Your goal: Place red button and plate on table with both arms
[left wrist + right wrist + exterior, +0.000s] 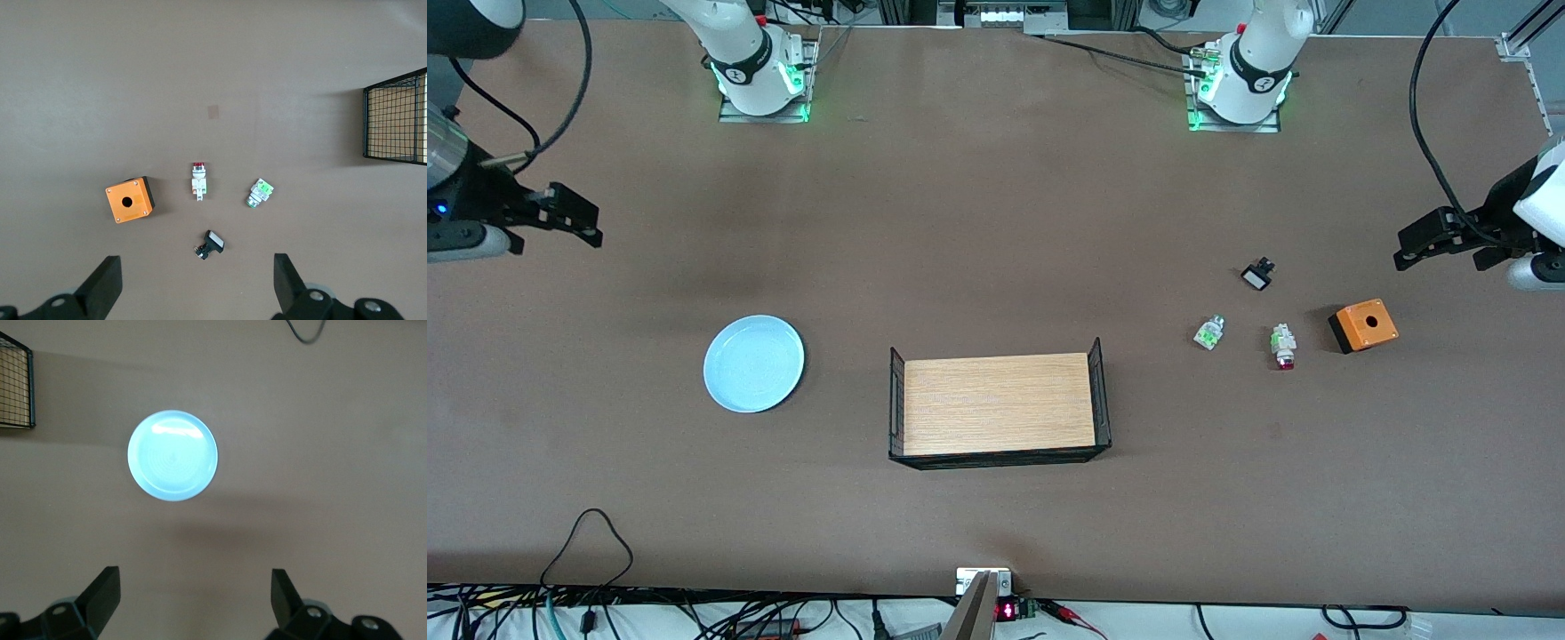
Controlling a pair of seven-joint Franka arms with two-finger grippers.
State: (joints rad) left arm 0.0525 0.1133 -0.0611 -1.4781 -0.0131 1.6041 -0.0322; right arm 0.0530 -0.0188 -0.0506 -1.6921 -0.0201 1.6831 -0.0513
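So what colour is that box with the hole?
Orange box, with a black side; clearest in the left wrist view.

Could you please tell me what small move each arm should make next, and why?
Probably lower the open left end effector over the small white red-capped button, which lies untouched on the brown table. The open right end effector hangs empty too, over bare table, and could likewise move toward the round pale-blue plate.

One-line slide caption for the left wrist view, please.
Open left gripper over brown table; white red-capped button between orange holed box and green-capped button.
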